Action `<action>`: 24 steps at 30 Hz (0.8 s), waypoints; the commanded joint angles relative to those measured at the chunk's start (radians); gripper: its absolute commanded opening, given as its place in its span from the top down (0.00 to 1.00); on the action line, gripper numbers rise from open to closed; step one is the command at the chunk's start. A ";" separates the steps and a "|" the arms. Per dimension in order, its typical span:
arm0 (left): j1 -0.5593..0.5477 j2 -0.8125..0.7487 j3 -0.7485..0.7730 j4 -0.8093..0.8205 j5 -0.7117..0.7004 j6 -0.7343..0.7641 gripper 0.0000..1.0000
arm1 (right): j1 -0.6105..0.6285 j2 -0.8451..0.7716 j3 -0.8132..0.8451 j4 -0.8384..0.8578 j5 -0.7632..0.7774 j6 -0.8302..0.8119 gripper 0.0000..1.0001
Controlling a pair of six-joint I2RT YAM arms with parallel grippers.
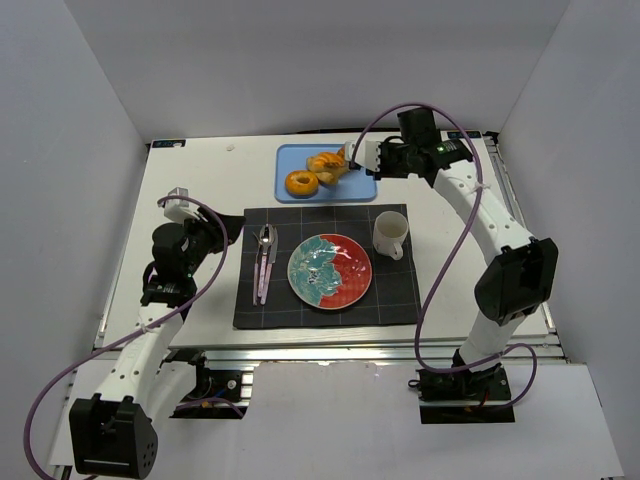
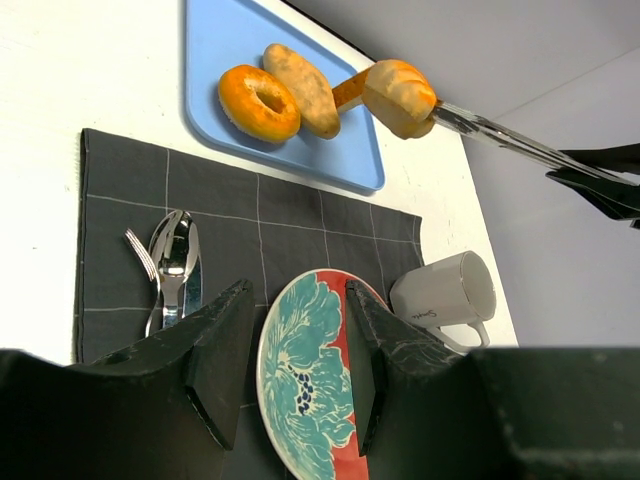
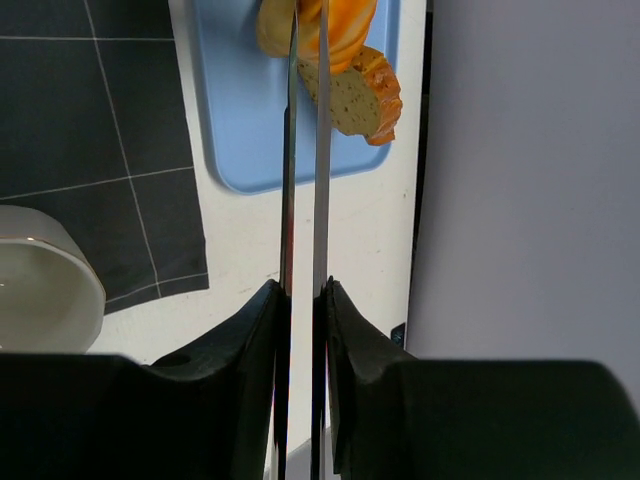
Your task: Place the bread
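White table, from above: bread (image 1: 330, 164) at the blue tray's (image 1: 290, 156) centre, upper middle; plate (image 1: 366, 262) at centre, well apart.
Right gripper (image 1: 362, 158), from above: reaches in from upper right.
Left gripper (image 2: 295, 295), left wrist: fingers part open, empty.
Tongs (image 2: 490, 130), left wrist: pinching the bread's end, so it could swing loose.
Tongs, right wrist: right gripper squeezed narrow on them; thin bite, a jolt may drop it short.

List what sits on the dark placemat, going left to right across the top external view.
On the placemat: cutlery → teal-and-red plate → white mug.
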State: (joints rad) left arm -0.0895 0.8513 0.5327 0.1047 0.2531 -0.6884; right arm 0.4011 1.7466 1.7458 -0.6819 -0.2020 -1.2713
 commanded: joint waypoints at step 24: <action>-0.004 0.000 -0.002 0.010 -0.002 -0.002 0.49 | 0.031 -0.205 -0.132 -0.168 -0.194 -0.149 1.00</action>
State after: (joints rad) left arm -0.0891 0.8566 0.5320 0.1040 0.2512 -0.6888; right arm 0.4091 1.6466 1.6699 -0.7792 -0.3290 -1.2968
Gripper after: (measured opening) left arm 0.513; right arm 0.273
